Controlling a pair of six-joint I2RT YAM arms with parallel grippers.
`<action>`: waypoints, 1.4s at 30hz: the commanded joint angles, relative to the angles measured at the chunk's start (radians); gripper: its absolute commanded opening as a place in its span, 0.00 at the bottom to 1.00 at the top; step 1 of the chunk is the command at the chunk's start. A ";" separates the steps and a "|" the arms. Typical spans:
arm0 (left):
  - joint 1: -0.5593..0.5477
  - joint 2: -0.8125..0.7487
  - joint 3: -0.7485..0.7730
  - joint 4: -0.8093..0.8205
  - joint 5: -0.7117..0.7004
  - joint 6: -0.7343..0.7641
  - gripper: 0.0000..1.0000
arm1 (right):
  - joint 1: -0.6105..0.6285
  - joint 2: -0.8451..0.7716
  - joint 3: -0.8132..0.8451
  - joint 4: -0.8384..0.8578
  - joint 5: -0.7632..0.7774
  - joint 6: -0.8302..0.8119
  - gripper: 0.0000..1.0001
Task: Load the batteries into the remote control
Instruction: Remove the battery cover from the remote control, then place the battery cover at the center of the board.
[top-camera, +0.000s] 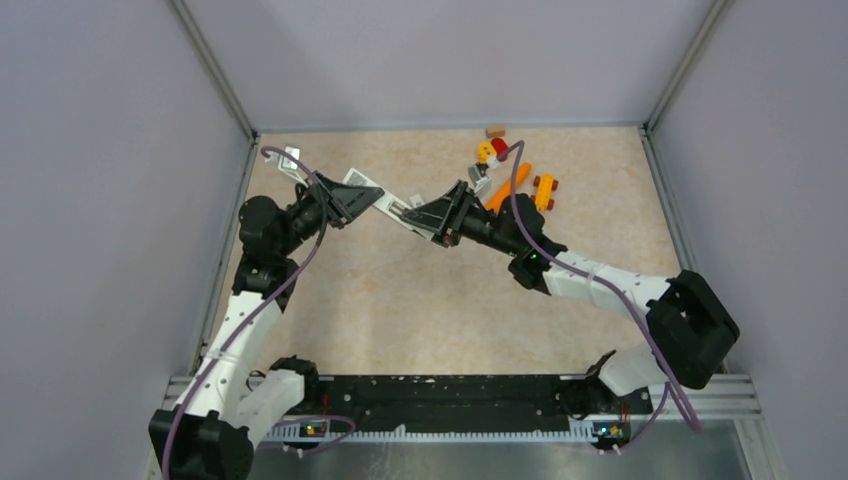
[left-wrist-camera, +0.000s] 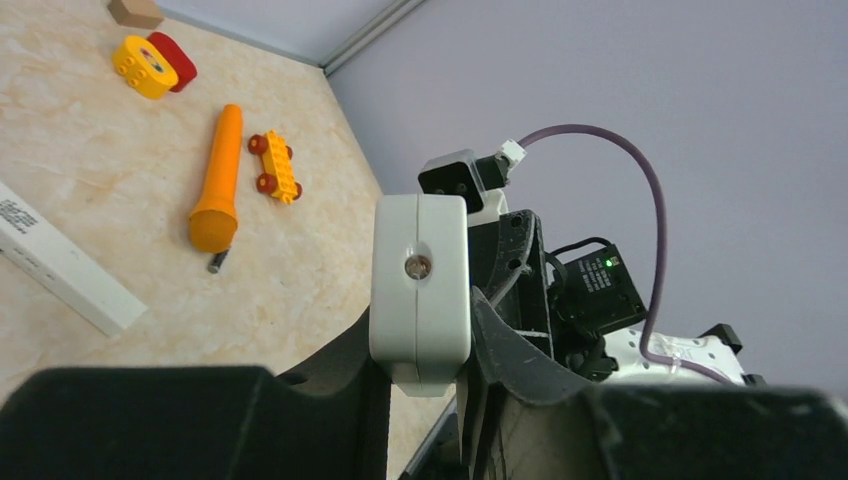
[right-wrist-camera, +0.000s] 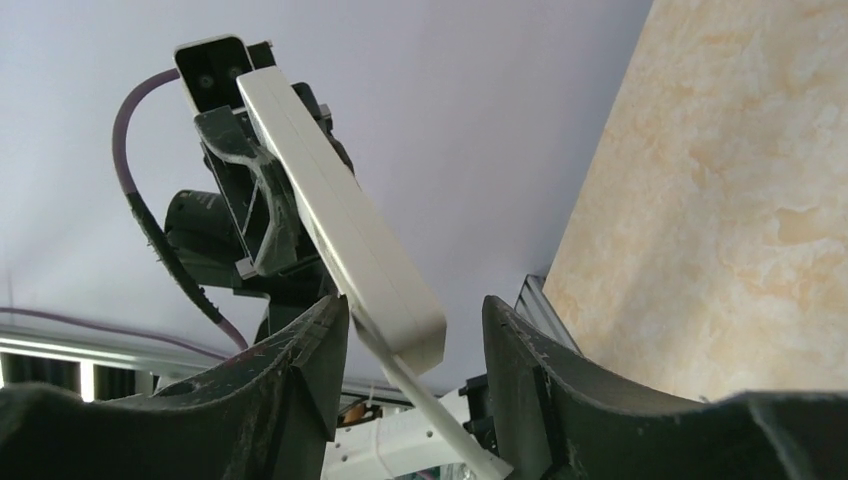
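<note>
White remote control (top-camera: 400, 212) hangs above the counter (top-camera: 400, 300), clamped in the left claw (left-wrist-camera: 420, 320), right claw (right-wrist-camera: 415, 310) spread loosely around it; one battery (left-wrist-camera: 215, 263) lies beside the carrot (left-wrist-camera: 220, 180), so loading seems well begun but unfinished.

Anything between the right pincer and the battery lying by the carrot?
Nothing visible lies between them, but the right pincer straddles the remote control; the battery lies bare at the thick end of the carrot.

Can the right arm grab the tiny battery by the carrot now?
Probably, but not at once: the right gripper straddles the end of the remote control. The battery lies uncovered beside the carrot toy, near that arm.
</note>
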 joint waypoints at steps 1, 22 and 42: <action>-0.002 -0.017 0.046 -0.044 -0.045 0.120 0.00 | -0.010 0.007 0.000 0.028 -0.057 0.049 0.53; -0.002 -0.010 0.071 -0.277 -0.185 0.382 0.00 | -0.037 0.012 -0.081 0.010 -0.113 -0.044 0.00; 0.001 -0.045 0.005 -0.281 -0.088 0.454 0.00 | -0.046 0.182 -0.165 -0.418 0.008 -0.451 0.17</action>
